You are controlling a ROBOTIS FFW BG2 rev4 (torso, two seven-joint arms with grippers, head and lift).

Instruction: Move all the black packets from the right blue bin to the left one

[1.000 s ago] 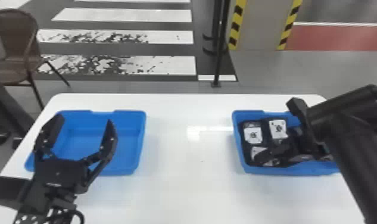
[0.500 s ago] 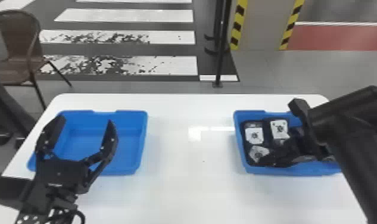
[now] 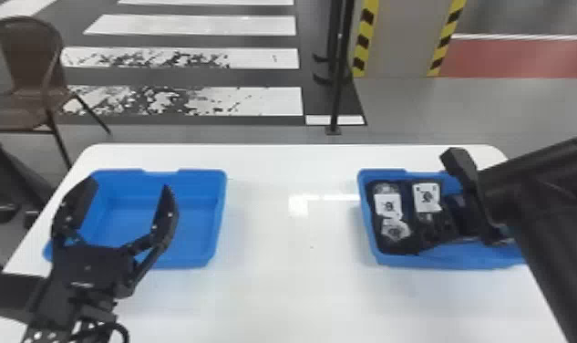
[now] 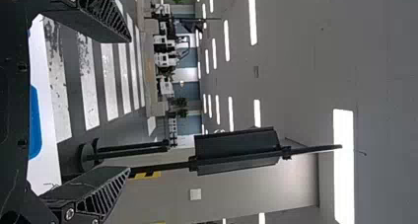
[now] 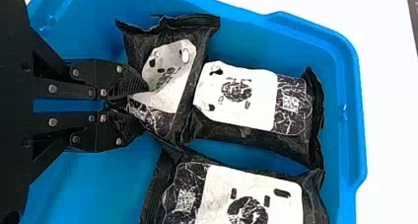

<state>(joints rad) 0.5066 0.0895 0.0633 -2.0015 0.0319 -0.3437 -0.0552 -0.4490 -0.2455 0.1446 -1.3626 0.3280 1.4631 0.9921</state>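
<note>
My left gripper (image 3: 128, 186) is above the left blue bin (image 3: 164, 219), its fingers spread wide with nothing between them; in the left wrist view the gripper (image 4: 128, 104) also stands open. Over the right blue bin (image 3: 442, 261) is my right gripper (image 3: 471, 196), partly hidden by its own arm. Black packets with white labels (image 3: 388, 205) lie in that bin. The right wrist view has the gripper (image 5: 135, 103) pinched shut on the edge of a black packet (image 5: 170, 76), its label creased. Two more packets, one touching it (image 5: 236, 93) and another beside (image 5: 251, 199), lie in the bin.
Both bins stand on a white table (image 3: 291, 283), far apart, with bare tabletop between them. Behind the table are a brown chair (image 3: 27, 96) and a dark post (image 3: 339, 77) on the floor.
In the right bin, the dark shape by the right gripper has shifted slightly rightward, and the front-left label shows more fully. The left gripper has kept its open pose.
</note>
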